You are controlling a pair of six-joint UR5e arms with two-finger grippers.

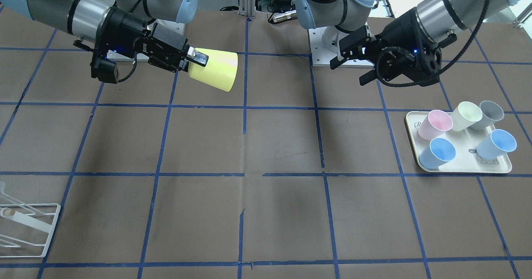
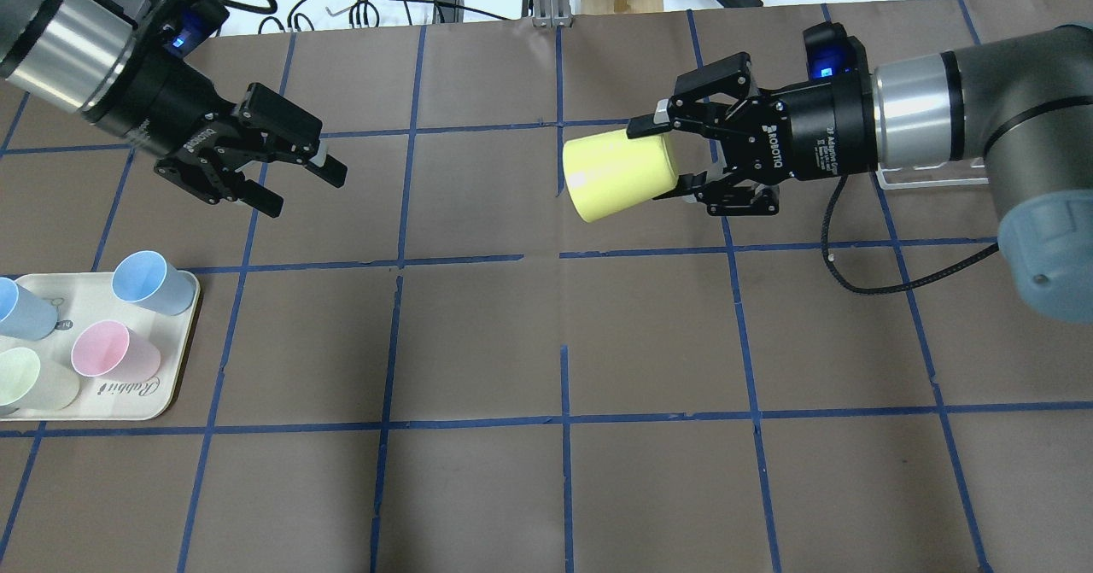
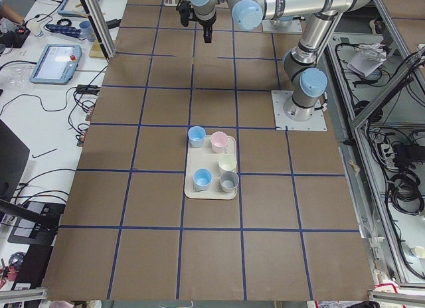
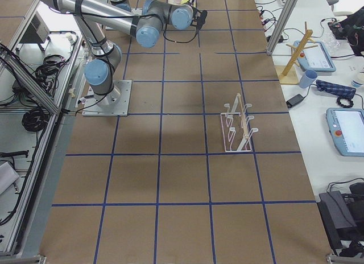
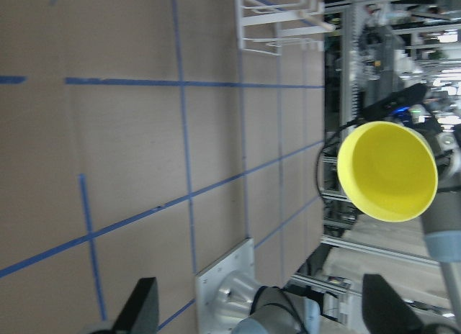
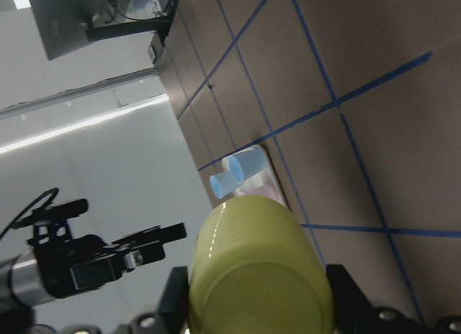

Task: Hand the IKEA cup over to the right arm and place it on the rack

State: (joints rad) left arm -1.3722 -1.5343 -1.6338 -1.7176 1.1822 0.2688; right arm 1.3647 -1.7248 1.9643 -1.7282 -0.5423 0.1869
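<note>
The yellow IKEA cup (image 2: 616, 173) is held on its side above the table, base end in my right gripper (image 2: 662, 159), mouth toward the left arm. The right gripper is shut on it; it also shows in the front view (image 1: 193, 62) with the cup (image 1: 214, 69). The right wrist view shows the cup's base (image 6: 259, 276). My left gripper (image 2: 305, 190) is open and empty, well apart from the cup; the left wrist view looks into the cup's mouth (image 5: 387, 172). The white wire rack (image 1: 25, 225) stands on the table at the right arm's end (image 4: 238, 127).
A cream tray (image 2: 175, 368) on the left arm's side holds several pastel cups, among them pink (image 2: 113, 355) and blue (image 2: 152, 281). Brown table with a blue tape grid. Arm base plates (image 1: 332, 52) sit at the robot's edge.
</note>
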